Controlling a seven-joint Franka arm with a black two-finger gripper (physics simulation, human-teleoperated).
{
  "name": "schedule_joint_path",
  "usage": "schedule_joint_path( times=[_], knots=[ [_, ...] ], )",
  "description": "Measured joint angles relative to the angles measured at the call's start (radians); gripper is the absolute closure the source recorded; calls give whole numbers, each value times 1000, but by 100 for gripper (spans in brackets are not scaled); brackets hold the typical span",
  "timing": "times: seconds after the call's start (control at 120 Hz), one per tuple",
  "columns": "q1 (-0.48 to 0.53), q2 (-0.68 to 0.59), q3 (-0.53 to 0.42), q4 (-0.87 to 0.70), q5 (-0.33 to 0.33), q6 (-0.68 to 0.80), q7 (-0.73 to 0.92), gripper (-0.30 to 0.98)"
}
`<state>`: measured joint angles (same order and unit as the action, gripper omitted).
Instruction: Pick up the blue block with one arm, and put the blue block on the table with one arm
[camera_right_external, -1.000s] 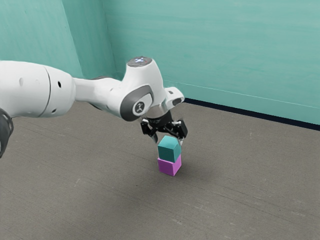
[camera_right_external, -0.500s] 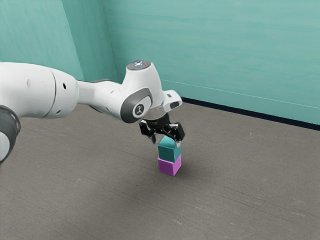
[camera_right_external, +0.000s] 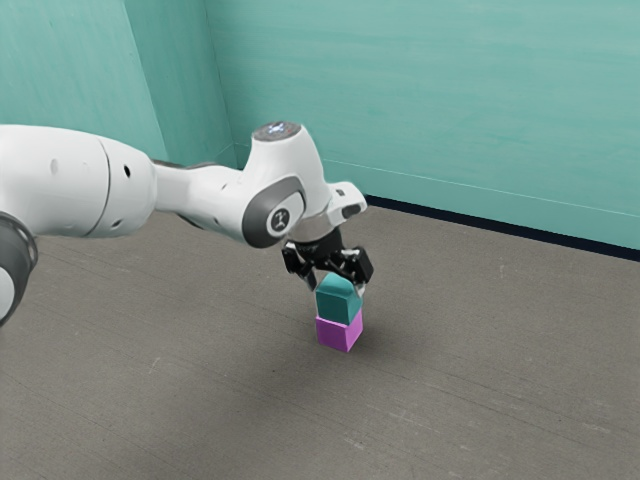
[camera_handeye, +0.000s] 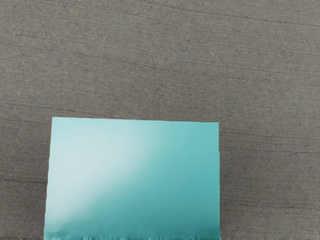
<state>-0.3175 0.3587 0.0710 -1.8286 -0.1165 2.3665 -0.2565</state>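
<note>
Because the lift appears yet to be made, the step in hand, by judgement, is the pick-up. Blue block (camera_right_external: 338, 302), teal in shade: quantity one; upright, directly beneath the gripper (camera_right_external: 336, 287), seated on the block below. Pink block (camera_right_external: 338, 333), its support: quantity one; lower under the gripper, resting on the table. Gripper, black: quantity one; jaws apart, about the blue block's upper part, with no clamp on it to be seen. Arm (camera_right_external: 200, 190), white: quantity one; behind and above the gripper. Table (camera_right_external: 200, 380), grey: quantity one; beneath the gripper, extending well out around it. Wall (camera_right_external: 430, 110), teal: beyond the gripper. Next move, by judgement: settle the jaws evenly, close on the blue block alone, raise it straight so the pink block is not dragged, then lower it onto bare table beside.
</note>
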Motion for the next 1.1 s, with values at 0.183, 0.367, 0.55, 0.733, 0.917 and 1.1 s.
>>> schedule_joint_path(
  times=[0.183, 0.367, 0.55, 0.733, 0.917, 1.1],
  knots=[
    [0, 23, 0, 0, -12, 4, 5, 0],
    [4, 39, 0, 5, -12, 6, 12, 0],
    [6, 60, 1, 30, -7, 7, 18, 0],
    [6, 68, 1, 41, -4, 7, 23, 0],
    [6, 81, 1, 43, -5, 7, 26, 0],
    [6, 79, 1, 43, -2, 7, 29, 12]
  ],
)
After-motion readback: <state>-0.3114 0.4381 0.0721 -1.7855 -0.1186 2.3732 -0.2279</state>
